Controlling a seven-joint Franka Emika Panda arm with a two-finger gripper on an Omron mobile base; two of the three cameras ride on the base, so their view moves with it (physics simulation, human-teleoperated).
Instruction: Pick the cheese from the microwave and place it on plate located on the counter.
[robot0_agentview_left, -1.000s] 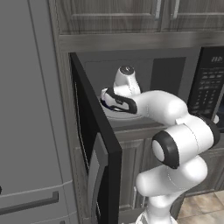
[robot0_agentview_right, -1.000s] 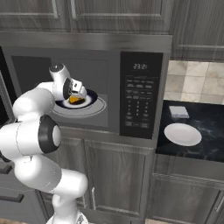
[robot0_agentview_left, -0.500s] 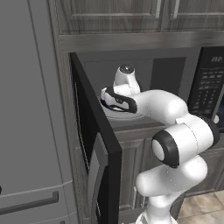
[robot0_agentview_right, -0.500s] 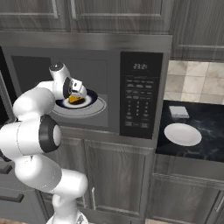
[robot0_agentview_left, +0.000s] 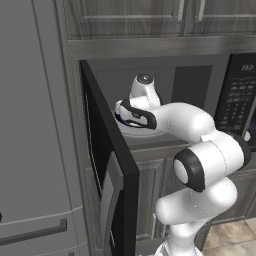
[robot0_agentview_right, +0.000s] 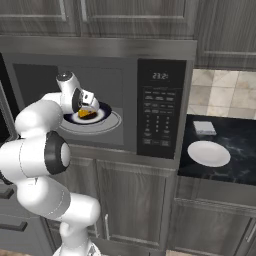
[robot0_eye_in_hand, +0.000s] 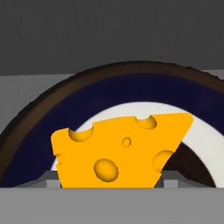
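The arm reaches into the open microwave (robot0_agentview_right: 100, 90), whose black door (robot0_agentview_left: 107, 165) swings out to the left and whose keypad panel (robot0_agentview_right: 159, 112) with a lit display sits to the right of the grey cavity. Inside, the cheese (robot0_eye_in_hand: 120, 151), a yellow-orange wedge with round holes, lies across the white ring and dark centre of a dark-blue-rimmed plate (robot0_eye_in_hand: 109, 92), which rests on the glass turntable disc (robot0_agentview_right: 107, 125). The jaws (robot0_agentview_right: 86, 107) hang just over the wedge in the right base view, with the hand tilted down toward it. In the hand view the cheese sits close and low, its lower edge hidden behind the grey gripper body, with small grey finger tips (robot0_eye_in_hand: 52, 180) showing at either side of its base; I cannot tell how wide the jaws stand or whether they press the wedge. To the right of the microwave, on the dark glossy tabletop (robot0_agentview_right: 235, 137), the plain white plate (robot0_agentview_right: 208, 153) lies flat and bare, well apart from the cheese, with a small pale box (robot0_agentview_right: 204, 128) just behind it near the tiled wall.
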